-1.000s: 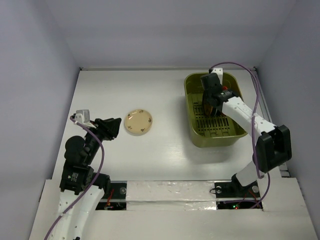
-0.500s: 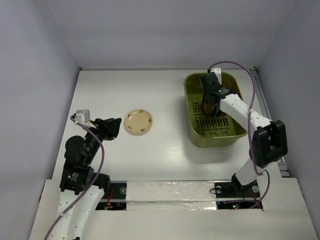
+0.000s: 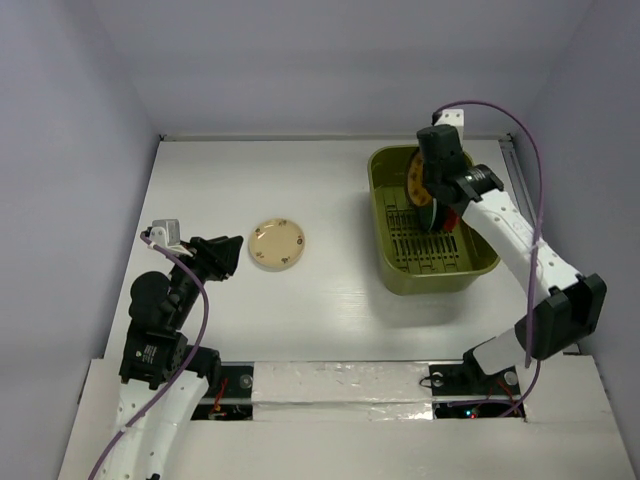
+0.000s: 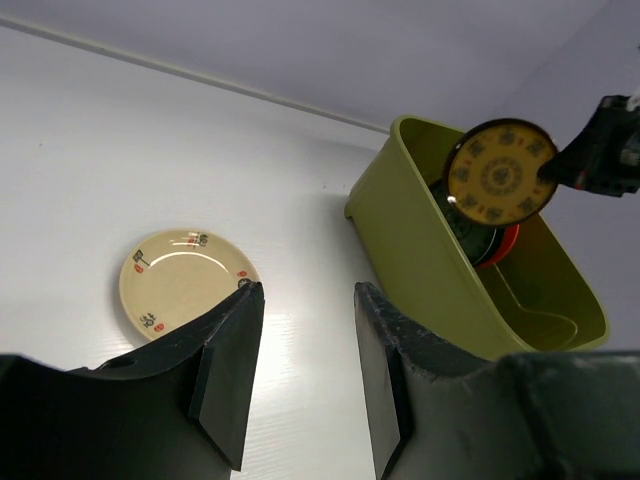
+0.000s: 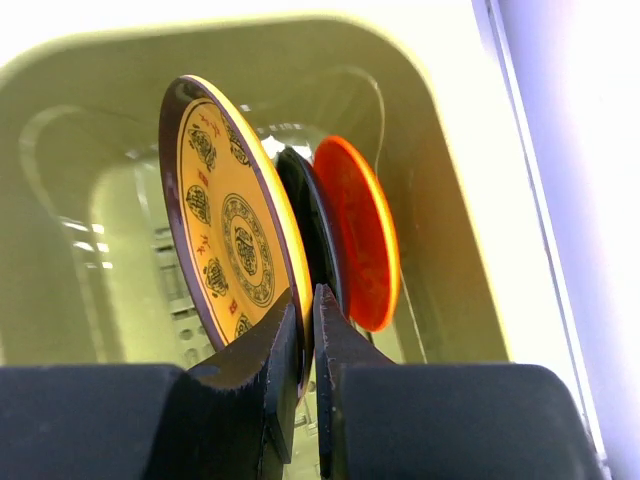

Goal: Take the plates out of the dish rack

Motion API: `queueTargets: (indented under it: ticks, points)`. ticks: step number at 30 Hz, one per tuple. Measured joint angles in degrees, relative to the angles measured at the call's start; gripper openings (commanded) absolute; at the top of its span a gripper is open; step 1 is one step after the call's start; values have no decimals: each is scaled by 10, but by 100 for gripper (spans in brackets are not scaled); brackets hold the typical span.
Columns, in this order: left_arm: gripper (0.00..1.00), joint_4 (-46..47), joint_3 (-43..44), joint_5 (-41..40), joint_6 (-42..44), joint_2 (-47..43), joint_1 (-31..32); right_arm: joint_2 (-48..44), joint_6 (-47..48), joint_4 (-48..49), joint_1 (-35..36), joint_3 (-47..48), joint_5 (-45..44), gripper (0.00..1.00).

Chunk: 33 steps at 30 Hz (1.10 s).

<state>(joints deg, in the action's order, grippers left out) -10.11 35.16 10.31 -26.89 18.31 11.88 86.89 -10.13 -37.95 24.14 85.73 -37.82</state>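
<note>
right wrist view: the right claw [image 5: 308, 300] is clenched on the bottom edge of the yellow plate [image 5: 235, 250], held upright so it can slip out of the dish rack [image 5: 440, 160]. mid-frame behind it stand a dark plate [image 5: 315, 215] and an orange plate [image 5: 362, 235]. left of centre in the top view, the cream plate [image 3: 277, 244] lies flat on the table [image 3: 330, 180]. the left claw [image 4: 308, 292] is spread wide, holding nothing.

right gripper [image 5: 308, 302] clamped on yellow plate [image 5: 235, 240] — left gripper [image 4: 307, 305] parted, arm folded
</note>
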Motion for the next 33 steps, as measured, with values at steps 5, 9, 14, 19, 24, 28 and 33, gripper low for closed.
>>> queueTargets:
  ticks: [5, 9, 14, 19, 24, 28, 33]
  points:
    - [38, 0, 0, 0, 0, 0, 0, -68, -7, -5, 13, 5, 53, 0]
    - [38, 0, 0, 0, 0, 0, 0, -104, -31, 22, 62, 5, 122, 0]
    - [38, 0, 0, 0, 0, 0, 0, -53, -85, 111, 164, 4, 223, 0]
    - [38, 0, 0, 0, 0, 0, 0, 69, -143, 198, 204, -3, 317, 0]
    - [38, 0, 0, 0, 0, 0, 0, 183, -187, 235, 206, 0, 378, 0]
    - [38, 0, 0, 0, 0, 0, 0, 238, -220, 259, 206, 3, 407, 0]
    - [38, 0, 0, 0, 0, 2, -3, 272, -258, 294, 206, 4, 426, 6]
